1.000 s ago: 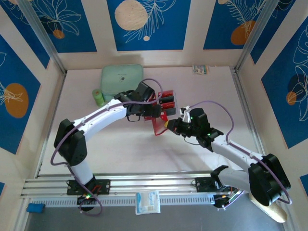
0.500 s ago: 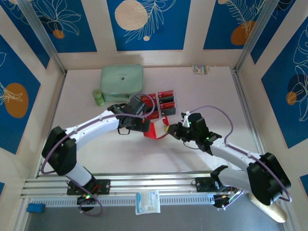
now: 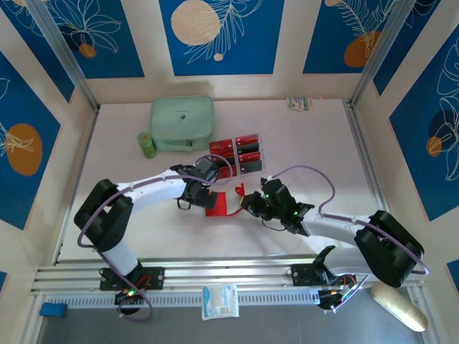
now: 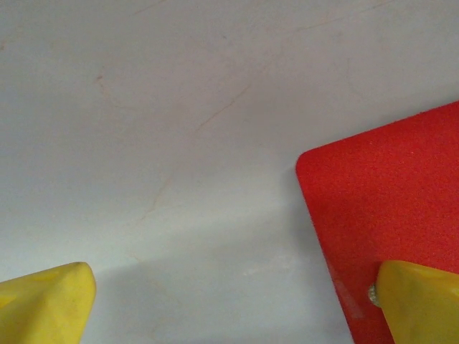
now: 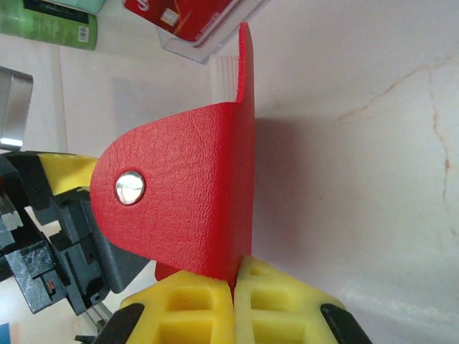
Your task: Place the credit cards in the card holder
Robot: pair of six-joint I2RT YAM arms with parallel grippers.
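I see a pale, faintly scratched table (image 3: 315,143), boxed in by cream walls with blue leaf-print panels (image 3: 215,36). My right end effector (image 5: 233,287) pinches the red card holder (image 5: 186,193) by its edge, mid-table. My left end effector (image 4: 229,301) gapes wide beside it. The credit cards (image 3: 240,152) lie just behind.

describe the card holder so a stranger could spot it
Start at the mint-green case at the far side, then come nearer, past the clear tray holding red cards. The card holder is the plain textured red wallet with a rounded tab and metal snap.
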